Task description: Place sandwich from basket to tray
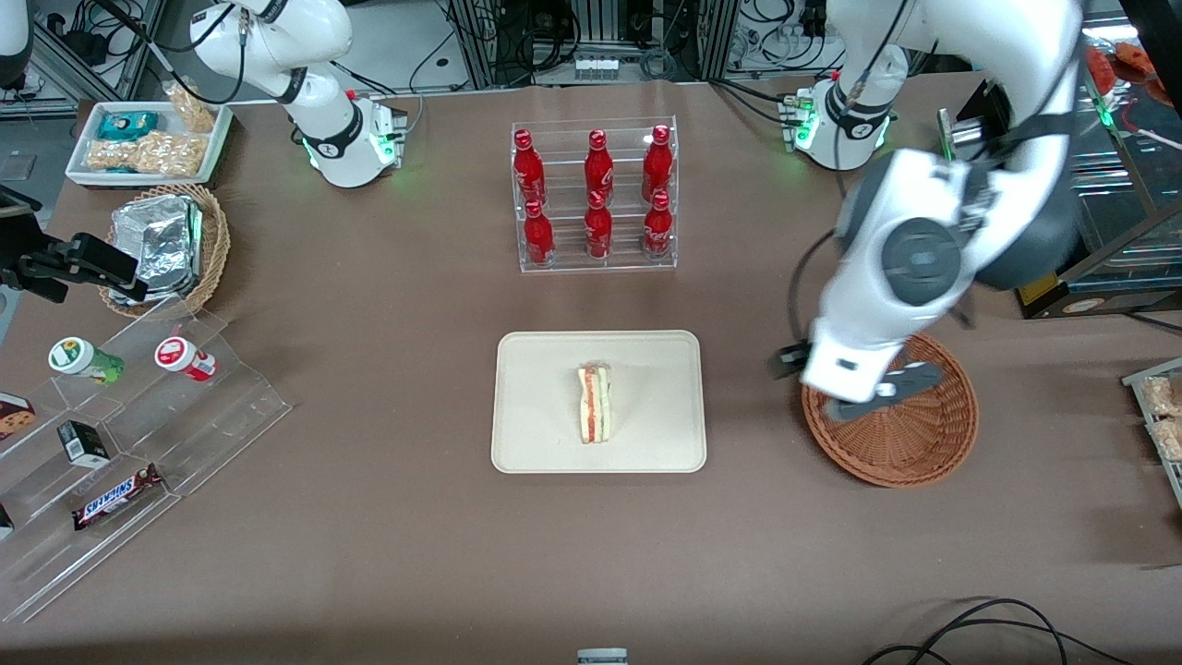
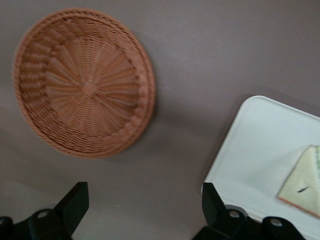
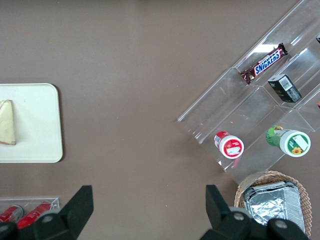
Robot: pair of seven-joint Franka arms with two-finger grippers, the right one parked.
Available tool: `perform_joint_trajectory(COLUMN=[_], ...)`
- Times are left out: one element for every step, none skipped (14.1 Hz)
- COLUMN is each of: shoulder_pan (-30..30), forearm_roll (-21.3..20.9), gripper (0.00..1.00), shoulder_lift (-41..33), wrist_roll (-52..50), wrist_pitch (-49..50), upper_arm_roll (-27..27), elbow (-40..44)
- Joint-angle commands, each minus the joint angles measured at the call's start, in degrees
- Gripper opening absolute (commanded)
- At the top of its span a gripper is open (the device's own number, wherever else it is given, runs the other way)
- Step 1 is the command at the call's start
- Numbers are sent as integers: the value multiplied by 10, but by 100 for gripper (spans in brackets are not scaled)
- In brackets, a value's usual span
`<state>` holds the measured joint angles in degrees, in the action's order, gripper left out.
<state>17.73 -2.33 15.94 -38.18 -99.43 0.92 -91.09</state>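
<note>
Sandwich (image 1: 597, 404) down on the tray (image 1: 545, 434), standing on its crust edge, long axis running toward and away from the front camera. Gripper (image 1: 836, 392) spread open and holding nothing, up over the basket (image 1: 923, 443) near its rim. Basket bare inside in the wrist view, nothing left to lift. Sandwich well clear of the jaws, off toward the parked arm's end. Looks like 1 move left: pulling away

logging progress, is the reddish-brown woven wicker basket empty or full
Empty: the round reddish-brown wicker basket shows bare weave; the left gripper, jaws open, holds nothing.
</note>
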Motion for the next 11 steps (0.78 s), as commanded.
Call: perform_joint_trajectory(shoulder_pan=[-42, -58, -66, -95, -112, -125, -140, -147, -155, -157, -157], forearm_roll=[-4, -5, -4, -3, -1, 2, 4, 4, 5, 6, 7], gripper=[100, 100, 100, 100, 100, 100, 100, 100, 100, 100, 100], shoulder_lift=[-103, -132, -163, -184, -194, -202, -209, -209, -204, -198, -188], wrist_roll=[87, 111, 126, 157, 189, 216, 255, 301, 357, 398, 419], wrist_pitch=[-3, -2, -3, 0, 14, 22, 27, 33, 38, 38, 37], upper_arm_roll=[5, 5, 4, 6, 14, 16, 17, 17, 16, 15, 12], elbow=[-107, -133, -157, -169, -168, -167, -164, -154, -135, -120, -98])
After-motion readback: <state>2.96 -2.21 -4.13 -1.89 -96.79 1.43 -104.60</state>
